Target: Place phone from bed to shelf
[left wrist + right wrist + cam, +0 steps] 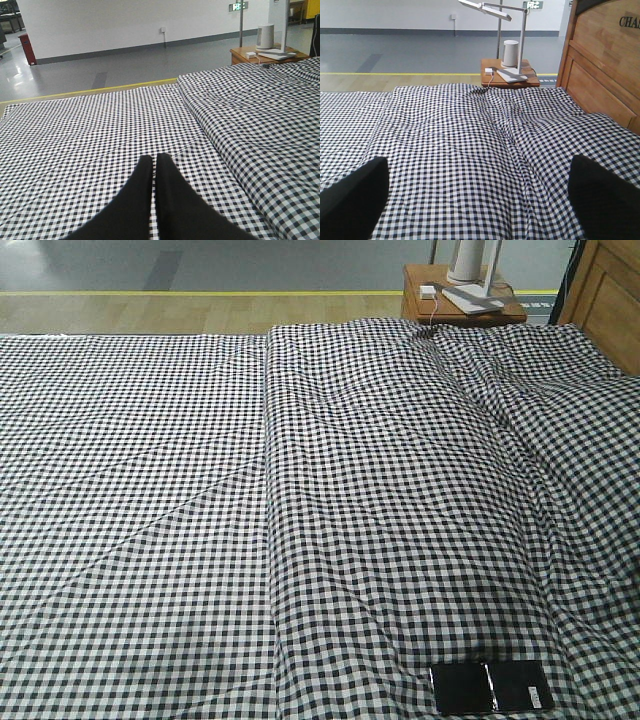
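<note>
The phone (490, 687), a glossy black slab with a thin line across its face, lies flat on the bed (150, 490) near the front edge, right of centre. It shows in the front view only. My left gripper (153, 160) hovers low over the checked bed (75, 135), its two black fingers pressed together with nothing between them. My right gripper (477, 200) is open wide above the bed (460, 150), and only fabric lies between its fingers (350, 200). Neither gripper appears in the front view. The shelf is out of view.
A reddish-brown side table (460, 300) stands past the bed's far right corner, carrying a white desk lamp (495, 10), a white cylinder (510, 52) and a charger. A panelled wooden headboard (600, 65) bounds the bed's right side. A raised fold (270, 490) runs down the cover.
</note>
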